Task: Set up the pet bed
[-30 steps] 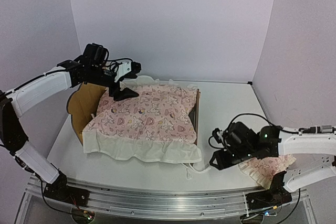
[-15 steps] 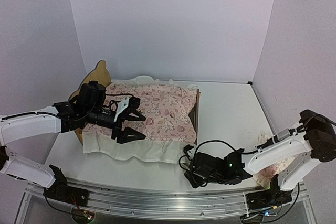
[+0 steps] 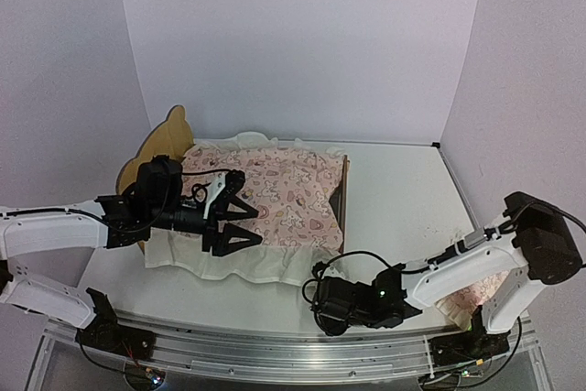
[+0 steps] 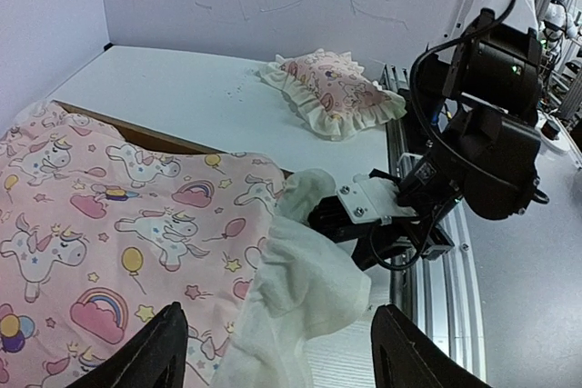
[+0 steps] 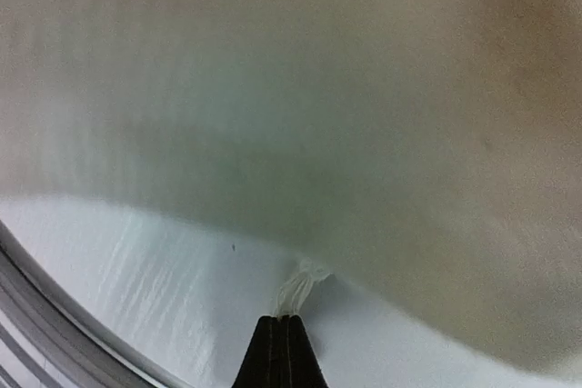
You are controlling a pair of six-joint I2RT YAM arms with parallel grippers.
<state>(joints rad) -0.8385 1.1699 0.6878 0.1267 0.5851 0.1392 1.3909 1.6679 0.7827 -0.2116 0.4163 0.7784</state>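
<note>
Right pincer (image 5: pixel 286 324) has moved in, pinching cover (image 4: pixel 109 224) tie; left pincer (image 3: pixel 245 211) open

ROBOTICS LAB, TEST BOOTH: Plain pale walls (image 3: pixel 302 43) close in a white table (image 3: pixel 403 190) on three sides. A metal rail (image 3: pixel 275 350) runs along the table's near edge, carrying the bases of the left arm (image 3: pixel 55 231) and the right arm (image 3: pixel 458 267), both white-and-black machines. Black cables (image 3: pixel 352 253) loop above the tabletop.
</note>
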